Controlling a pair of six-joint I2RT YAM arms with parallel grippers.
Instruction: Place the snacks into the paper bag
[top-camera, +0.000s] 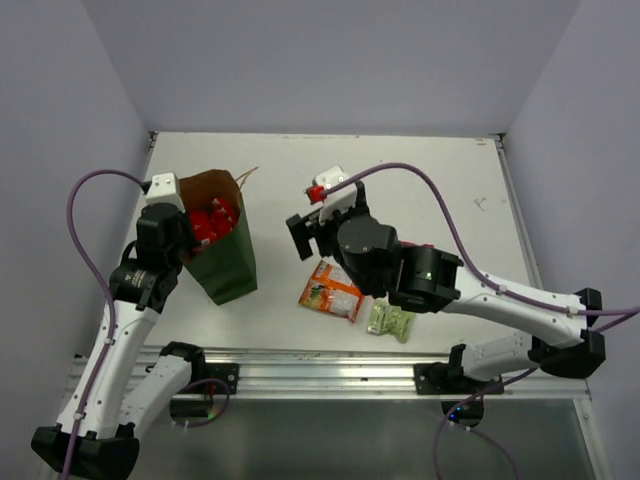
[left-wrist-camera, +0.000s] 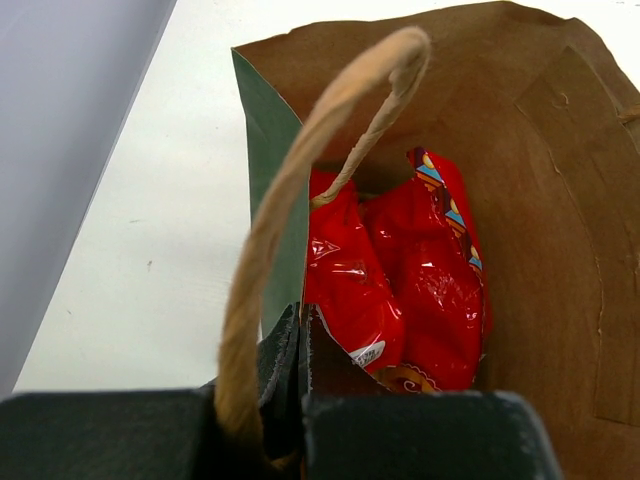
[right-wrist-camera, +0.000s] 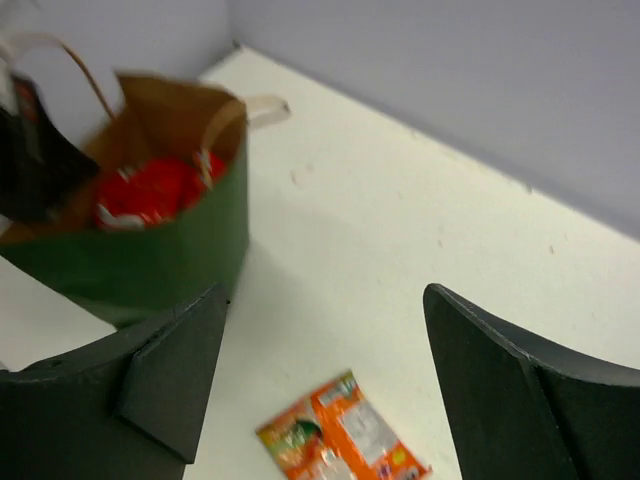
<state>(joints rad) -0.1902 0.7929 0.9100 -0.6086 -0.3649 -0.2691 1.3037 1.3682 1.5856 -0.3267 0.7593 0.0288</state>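
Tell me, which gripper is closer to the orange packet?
Right. The right gripper hangs open high above the table; the left gripper is farther off, shut on the rim of the bag.

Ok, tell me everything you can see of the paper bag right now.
The paper bag stands upright on the left of the table, mouth open. It is dark green outside and creased brown kraft inside, with twisted loop handles. The left hand is shut on its rim beside one handle. Red packets lie inside.
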